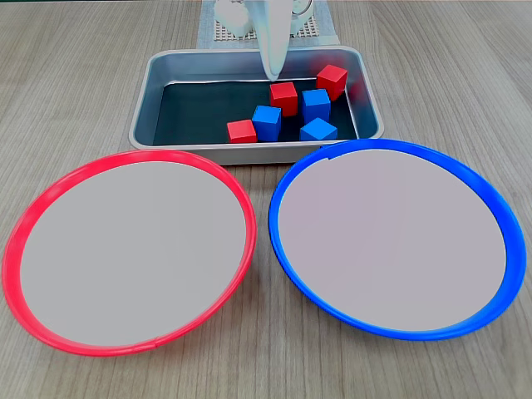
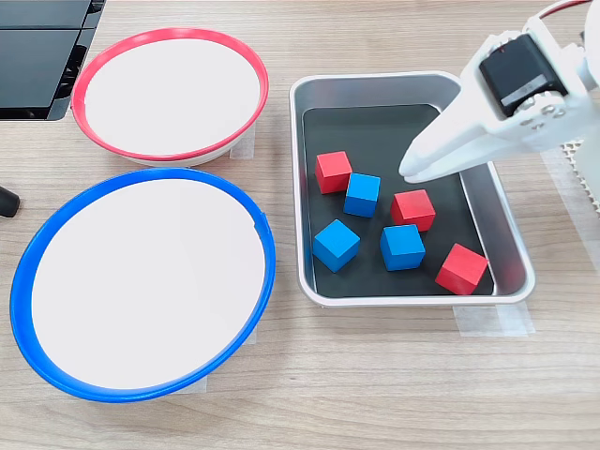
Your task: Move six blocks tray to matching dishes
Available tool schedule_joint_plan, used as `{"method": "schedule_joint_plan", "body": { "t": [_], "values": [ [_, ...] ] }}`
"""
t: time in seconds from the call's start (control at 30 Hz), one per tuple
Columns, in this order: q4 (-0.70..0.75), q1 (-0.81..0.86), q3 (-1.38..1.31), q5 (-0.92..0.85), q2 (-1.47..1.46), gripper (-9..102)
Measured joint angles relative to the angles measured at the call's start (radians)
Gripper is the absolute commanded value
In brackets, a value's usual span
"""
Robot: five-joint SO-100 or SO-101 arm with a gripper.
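Note:
The silver tray (image 1: 199, 108) (image 2: 375, 127) holds three red blocks (image 1: 283, 97) (image 2: 333, 172) and three blue blocks (image 1: 267, 122) (image 2: 362, 194), clustered toward one end. My white gripper (image 1: 273, 75) (image 2: 408, 174) hangs over the tray's dark bottom, its tip just above and beside the red block near the middle (image 2: 412, 208). The fingers are pressed together with nothing between them. The red-rimmed dish (image 1: 133, 249) (image 2: 169, 89) and the blue-rimmed dish (image 1: 391, 241) (image 2: 141, 281) lie side by side next to the tray, with no blocks in them.
A white perforated mat (image 1: 224, 29) lies under the arm's base behind the tray. A black device (image 2: 37, 56) lies beyond the red dish at the table's corner. Clear tape (image 2: 492, 319) holds the tray's edge to the wooden table.

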Motion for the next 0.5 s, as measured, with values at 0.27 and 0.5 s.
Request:
{"method": "schedule_joint_plan", "body": {
  "t": [0.27,0.5],
  "values": [
    [-0.018,0.124,-0.523,-0.012,-0.804,9],
    [-0.104,0.137,-0.75,-0.095,-1.203,18]
  ]
}}
